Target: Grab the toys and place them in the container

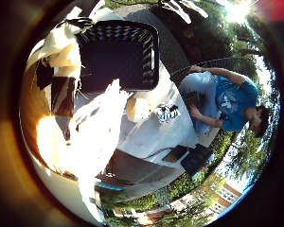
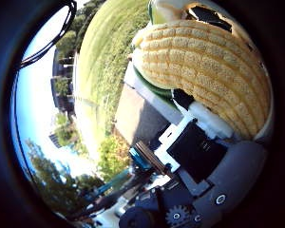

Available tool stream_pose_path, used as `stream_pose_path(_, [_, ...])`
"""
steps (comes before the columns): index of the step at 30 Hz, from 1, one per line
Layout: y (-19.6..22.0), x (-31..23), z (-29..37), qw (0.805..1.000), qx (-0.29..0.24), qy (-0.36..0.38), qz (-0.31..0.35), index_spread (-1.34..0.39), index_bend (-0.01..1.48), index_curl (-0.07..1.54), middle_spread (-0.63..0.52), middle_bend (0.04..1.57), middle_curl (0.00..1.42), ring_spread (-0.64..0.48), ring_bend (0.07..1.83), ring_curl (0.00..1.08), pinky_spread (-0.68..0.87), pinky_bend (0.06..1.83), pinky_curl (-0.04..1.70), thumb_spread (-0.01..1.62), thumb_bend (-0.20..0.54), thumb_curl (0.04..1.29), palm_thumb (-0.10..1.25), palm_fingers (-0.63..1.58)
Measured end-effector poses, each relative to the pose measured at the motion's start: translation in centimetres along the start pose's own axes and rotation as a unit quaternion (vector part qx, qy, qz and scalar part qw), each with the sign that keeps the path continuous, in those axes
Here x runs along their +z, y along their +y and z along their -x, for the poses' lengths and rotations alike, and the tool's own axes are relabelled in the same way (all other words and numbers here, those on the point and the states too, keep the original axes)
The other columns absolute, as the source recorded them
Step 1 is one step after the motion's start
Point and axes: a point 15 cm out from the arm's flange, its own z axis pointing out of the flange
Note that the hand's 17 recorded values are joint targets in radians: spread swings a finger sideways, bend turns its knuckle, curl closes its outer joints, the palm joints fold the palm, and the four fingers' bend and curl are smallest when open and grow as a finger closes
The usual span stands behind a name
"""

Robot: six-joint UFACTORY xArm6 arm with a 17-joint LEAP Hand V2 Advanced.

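A yellow corn toy [image 2: 204,66] with green husk leaves fills much of the thumb side view, close against my palm. My right hand [image 2: 194,152] has its white and black fingers curled against the cob, holding it above the table. In the little finger side view, more of the hand [image 1: 61,71] shows beside a black woven basket [image 1: 146,52], the container, which stands on the white table [image 1: 146,137]. A black-and-white striped toy [image 1: 167,113] and a pale cream toy [image 1: 137,108] lie on the table beside the basket.
Two dark flat objects [image 1: 191,157] lie near the table's edge. A person in a blue shirt [image 1: 232,101] sits beside the table, touching none of the toys. Grass [image 2: 104,61], trees and buildings surround the table.
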Motion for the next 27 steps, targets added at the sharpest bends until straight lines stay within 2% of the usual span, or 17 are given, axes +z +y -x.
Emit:
stream_pose_path(3, [-3.5, 2.5, 1.8, 0.999, 0.033, 0.012, -0.037, -1.25, 0.56, 1.31, -0.28, 1.27, 1.21, -0.13, 1.56, 0.89, 0.13, 1.61, 0.94, 1.18, -0.035, 0.63, 0.86, 0.66])
stream_pose_path(8, [-7.2, 6.3, 2.5, 0.995, 0.05, 0.02, -0.081, -1.21, 0.55, 1.33, -0.24, 1.2, 1.11, -0.05, 1.46, 0.8, 0.17, 1.49, 0.88, 1.2, -0.026, 0.61, 0.81, 0.76])
stream_pose_path(15, [-8.8, 11.3, 0.8, 0.994, 0.061, 0.026, -0.091, -1.11, 0.49, 1.27, -0.14, 1.02, 0.94, 0.07, 1.26, 0.65, 0.28, 1.27, 0.77, 1.2, -0.018, 0.59, 0.81, 0.83])
stream_pose_path(19, [-8.4, 12.3, -1.3, 0.994, 0.061, 0.04, -0.084, -0.99, 0.3, 1.22, -0.1, 0.74, 0.83, 0.14, 1.17, 0.62, 0.36, 1.22, 0.77, 1.18, -0.035, 0.57, 0.77, 0.37])
stream_pose_path(20, [-8.2, 12.3, -1.8, 0.994, 0.062, 0.043, -0.083, -0.95, 0.24, 1.19, -0.07, 0.62, 0.78, 0.17, 1.13, 0.61, 0.38, 1.21, 0.76, 1.17, -0.037, 0.56, 0.75, 0.2])
stream_pose_path(22, [-8.0, 12.3, -2.6, 0.994, 0.059, 0.045, -0.08, -0.85, 0.16, 1.1, -0.04, 0.47, 0.67, 0.23, 0.97, 0.53, 0.43, 1.15, 0.71, 1.16, -0.037, 0.55, 0.73, -0.05])
stream_pose_path(27, [-6.9, 12.0, -3.4, 0.996, 0.038, 0.052, -0.06, -0.67, 0.08, 0.88, 0.04, 0.27, 0.52, 0.3, 0.72, 0.38, 0.49, 1.07, 0.6, 1.14, -0.032, 0.52, 0.7, -0.13])
